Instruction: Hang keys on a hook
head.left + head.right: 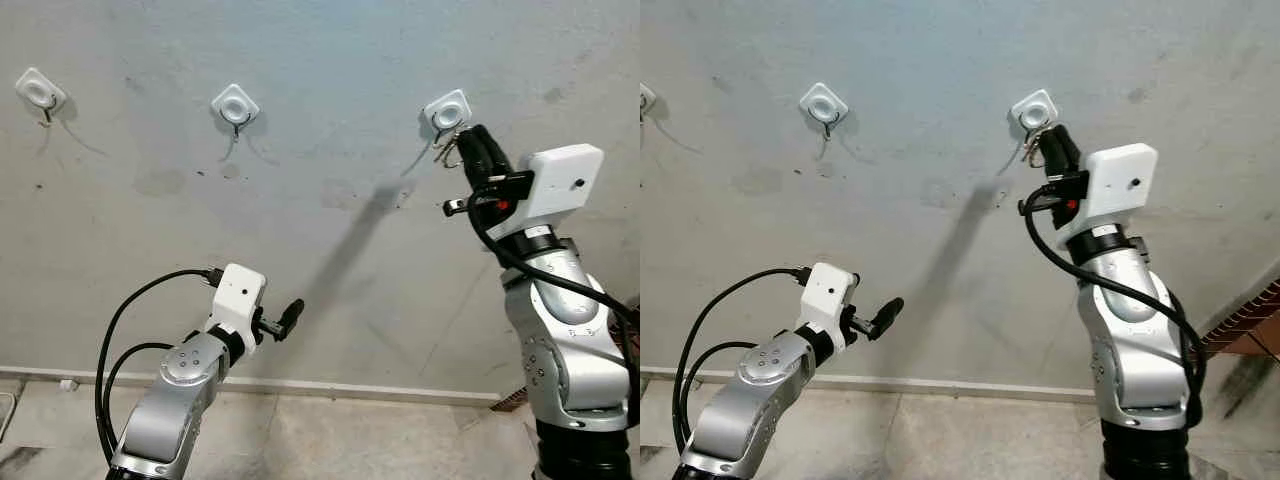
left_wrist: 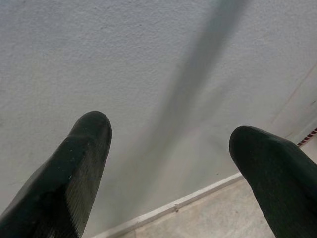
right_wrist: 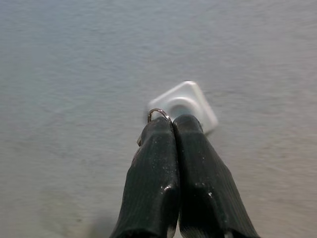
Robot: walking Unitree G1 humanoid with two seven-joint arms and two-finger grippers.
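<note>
A grey plastered wall [image 1: 330, 120] spans the head views, meeting a tiled floor [image 1: 330, 440] at a pale skirting strip. Three white square hooks are stuck on it in a row: a left hook [image 1: 40, 92], a middle hook [image 1: 236, 105] and a right hook [image 1: 447, 112].

The right arm is raised to the right hook, and the right gripper [image 1: 470, 140] sits just below and against it. The head views show the keys [image 1: 450, 152] dangling in a small metal cluster beside the fingertips. The right wrist view shows the two fingers [image 3: 158, 168] pressed together, pinching the key ring [image 3: 157, 114], whose loop stands just in front of the hook's white plate.

The left gripper [image 1: 290, 318] hangs low, well apart from the hooks; the left wrist view shows its fingers [image 2: 79, 163] spread wide, holding nothing.
</note>
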